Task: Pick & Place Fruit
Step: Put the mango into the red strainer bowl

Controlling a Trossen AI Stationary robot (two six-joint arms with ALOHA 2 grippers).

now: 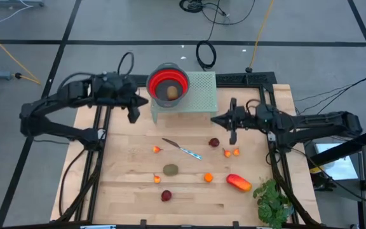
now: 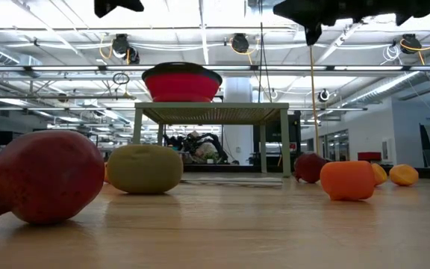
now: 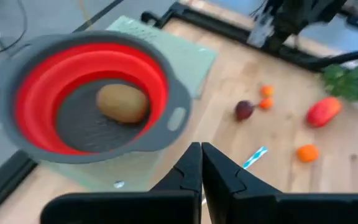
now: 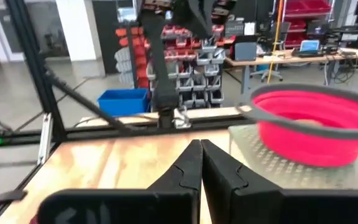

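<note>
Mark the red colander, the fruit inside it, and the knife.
red colander (image 1: 179, 82): high view, on its red inner wall.
olive-brown fruit (image 1: 171, 92): high view, its middle, inside the colander.
knife (image 1: 182, 149): high view, mid-blade.

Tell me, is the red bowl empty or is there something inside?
Not empty. The red bowl holds one olive-brown oval fruit, lying on its grey bottom. The high view shows the same piece inside it on the green stand.

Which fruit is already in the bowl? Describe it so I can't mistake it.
Find the pale green stand at the table's far edge, between the two arms. On it sits a red bowl with a grey rim. The olive-brown oval lies inside, the only fruit off the tabletop; its twin lies on the wood.
</note>
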